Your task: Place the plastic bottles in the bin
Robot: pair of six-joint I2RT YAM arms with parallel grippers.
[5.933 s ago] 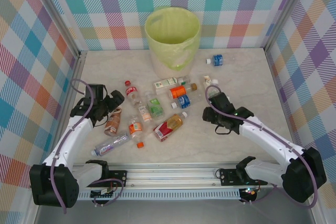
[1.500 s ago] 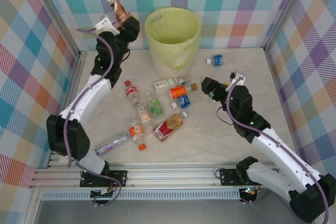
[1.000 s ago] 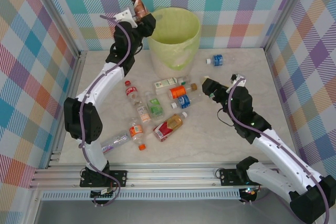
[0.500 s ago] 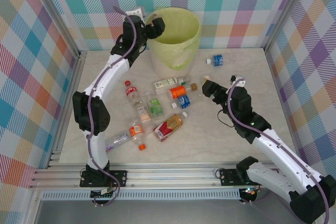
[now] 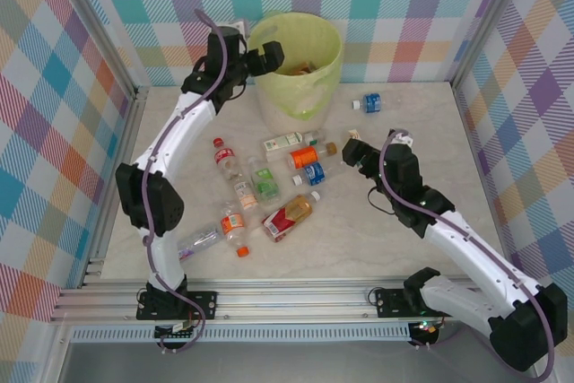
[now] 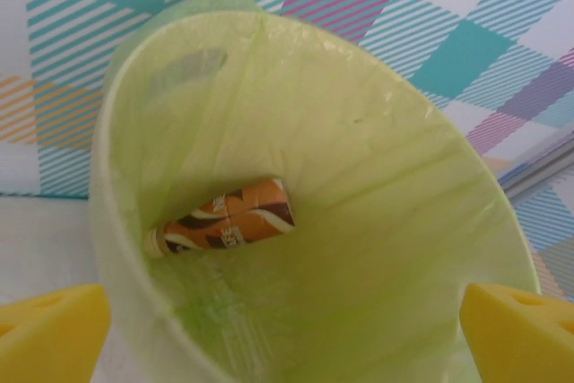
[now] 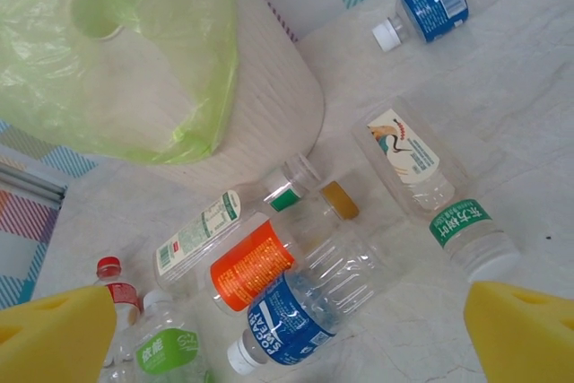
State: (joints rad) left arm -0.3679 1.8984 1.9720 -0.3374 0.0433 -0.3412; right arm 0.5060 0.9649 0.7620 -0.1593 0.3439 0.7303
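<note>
Top external view. The bin [image 5: 296, 107] stands upright at the far side of the table [image 5: 430, 132], lined with a pale yellow-green bag. The left gripper [image 5: 272, 56] sits at the bin's near-left rim, above the opening. A brown-labelled bottle [image 5: 302, 67] shows inside the bin. The other plastic bottles lie loose on the table in front of the bin. They include a red-capped bottle [image 5: 222, 157], a green-labelled bottle [image 5: 265, 182], an orange-labelled bottle [image 5: 306, 157], a red-labelled bottle [image 5: 289, 214] and a clear bottle [image 5: 191, 245]. A blue-labelled bottle [image 5: 369, 102] lies apart, to the right of the bin. The right gripper [image 5: 352, 152] is well above the table, just beside the right end of the cluster.

Left wrist view. The yellow pads [image 6: 50, 334] stand at opposite lower corners, spread wide, with nothing between them. Below them is the bin's interior, and the brown-labelled bottle lies on its side at the bottom.

Right wrist view. The pads [image 7: 525, 329] are likewise spread wide and hold nothing. Between them, on the table, lie the orange-labelled bottle with a gold cap, a dark-blue-labelled bottle [image 7: 280, 318] touching it, and a white-labelled bottle [image 7: 208, 232] against the bin's base. A bird-printed bottle [image 7: 405, 155] lies further right.
</note>
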